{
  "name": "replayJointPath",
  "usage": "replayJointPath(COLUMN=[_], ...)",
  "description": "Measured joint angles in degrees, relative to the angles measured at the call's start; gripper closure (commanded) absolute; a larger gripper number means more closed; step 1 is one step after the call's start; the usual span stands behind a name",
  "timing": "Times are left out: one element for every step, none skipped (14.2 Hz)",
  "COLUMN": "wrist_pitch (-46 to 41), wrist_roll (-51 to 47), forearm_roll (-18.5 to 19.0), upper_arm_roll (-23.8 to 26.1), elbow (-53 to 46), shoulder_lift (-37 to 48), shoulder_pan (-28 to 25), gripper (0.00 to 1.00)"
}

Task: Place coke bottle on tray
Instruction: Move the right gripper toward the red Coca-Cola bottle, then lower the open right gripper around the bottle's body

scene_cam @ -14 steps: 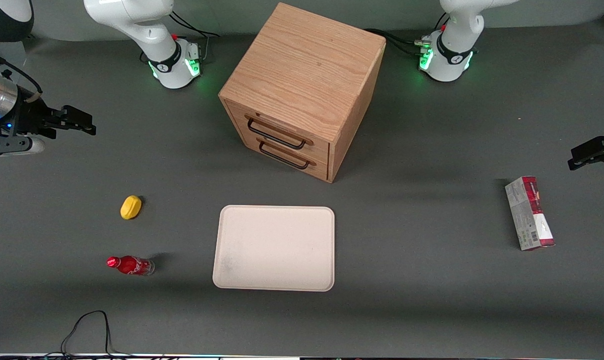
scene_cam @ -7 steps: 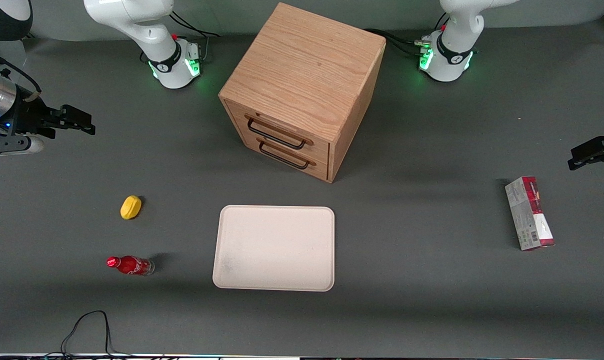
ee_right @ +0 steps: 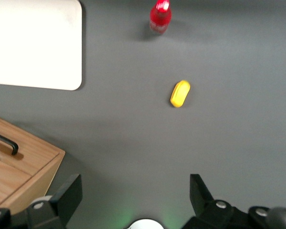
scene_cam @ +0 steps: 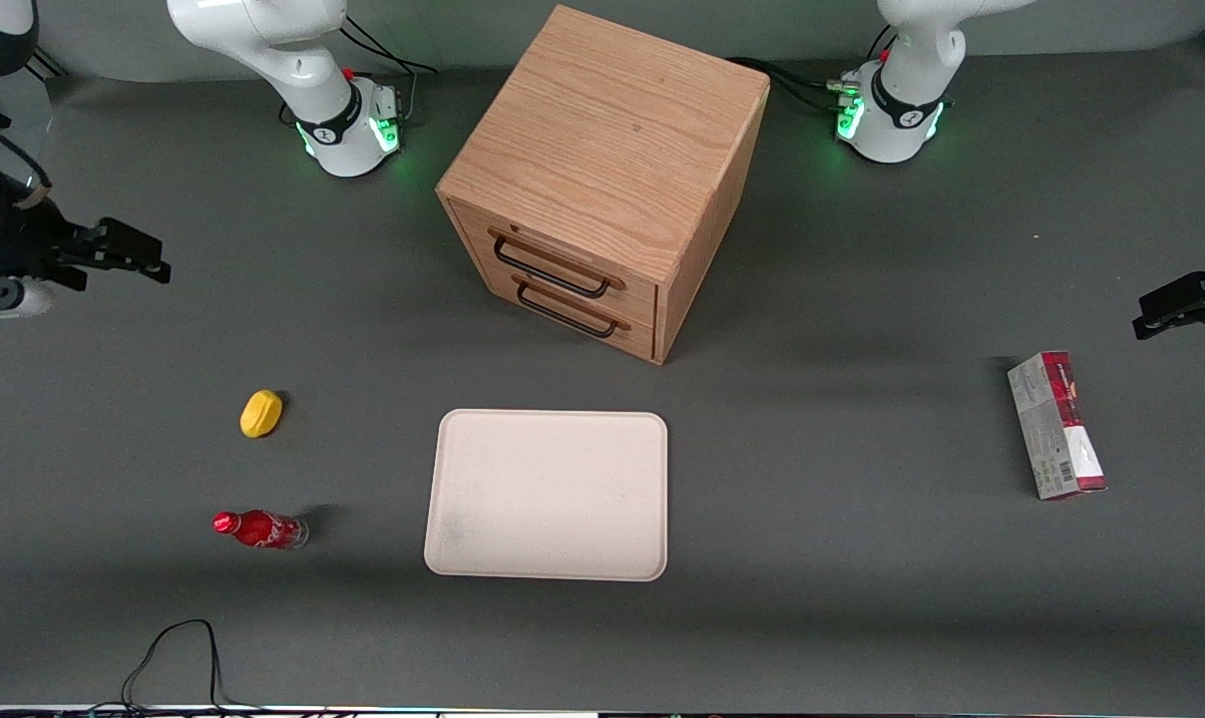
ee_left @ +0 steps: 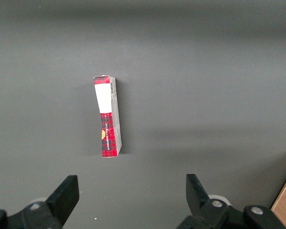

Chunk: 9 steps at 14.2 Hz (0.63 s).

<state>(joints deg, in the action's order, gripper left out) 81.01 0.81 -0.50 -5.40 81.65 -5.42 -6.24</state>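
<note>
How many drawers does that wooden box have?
2. Both are on the front of the wooden box, stacked: the upper drawer above the lower drawer, each with a black handle. The gripper hovers elsewhere, open.

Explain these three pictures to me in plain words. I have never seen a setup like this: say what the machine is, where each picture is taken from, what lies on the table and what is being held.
Two white robot arms are bolted to a grey table. One picture looks down from the front; the other two come from cameras on the arms' wrists.

The working arm's black two-finger pincer hangs above the table at its own end, fingers open, holding nothing. Its wrist camera looks down between the fingers.

On the table lie a small red coke bottle with a red cap, on its side, and a yellow lemon-like lump a little farther from the front camera. Beside the bottle, not touching it, is a flat cream-white tray with rounded corners, with nothing on it. A wooden two-drawer box stands farther back. A red-and-grey carton lies toward the parked arm's end.
</note>
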Motion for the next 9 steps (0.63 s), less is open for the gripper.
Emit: replayJointPath(wrist_pitch=[-2.2, -3.97, -5.49, -6.38, -6.95, -7.13, -7.3, -7.58, -7.73], wrist_roll=[0.0, 0.0, 0.01, 0.01, 0.01, 0.01, 0.01, 0.01, 0.01], forearm_roll=[-0.17, -0.77, -1.38, -1.66, -1.71, -1.71, -1.71, -1.72, -1.74], upper_arm_roll=[-0.01, -0.01, -0.01, -0.01, -0.01, -0.01, -0.01, -0.01, -0.01], elbow=[-6.05, -12.24, -17.85, -21.89, -24.54, -26.16, -27.14, -27.73, -28.12], shoulder_lift=[-4.32, -8.95, -13.39, -16.95, -19.43, -20.92, -21.63, -21.86, -21.86], shoulder_pan=[0.66, 1.35, 1.88, 2.15, 2.26, 2.35, 2.48, 2.62, 2.8], gripper=[0.0, 0.0, 0.0, 0.0, 0.0, 0.0, 0.0, 0.0, 0.0])
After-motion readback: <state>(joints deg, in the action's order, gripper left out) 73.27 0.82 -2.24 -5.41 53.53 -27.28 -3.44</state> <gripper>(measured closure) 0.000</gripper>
